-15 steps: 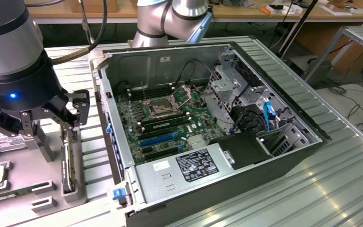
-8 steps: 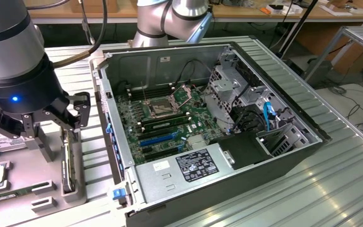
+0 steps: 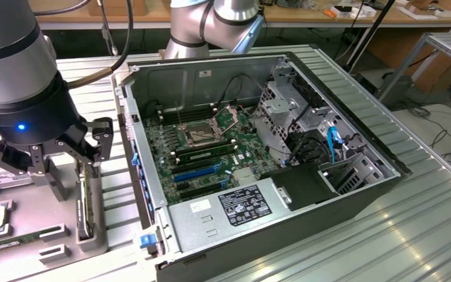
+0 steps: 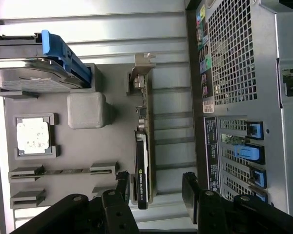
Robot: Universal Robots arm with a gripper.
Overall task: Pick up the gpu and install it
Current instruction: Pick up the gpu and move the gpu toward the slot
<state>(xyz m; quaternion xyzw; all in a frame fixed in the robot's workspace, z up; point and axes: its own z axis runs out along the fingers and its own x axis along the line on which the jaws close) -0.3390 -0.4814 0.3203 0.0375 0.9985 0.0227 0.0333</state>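
Wrist view: my jaws are wide open above the gpu (image 4: 142, 146), which stands on its thin edge in the gray tray (image 4: 78, 151) beside the computer case (image 4: 244, 73). I think I should center over it, then go straight down.

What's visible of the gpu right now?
The gpu stands on edge in a slot of the grey holder tray, beside the PC case, not yet installed. Seen edge-on: thin green board, black face with a small green mark, silver bracket at one end. The open gripper hovers over it, fingers either side, apparently not touching.
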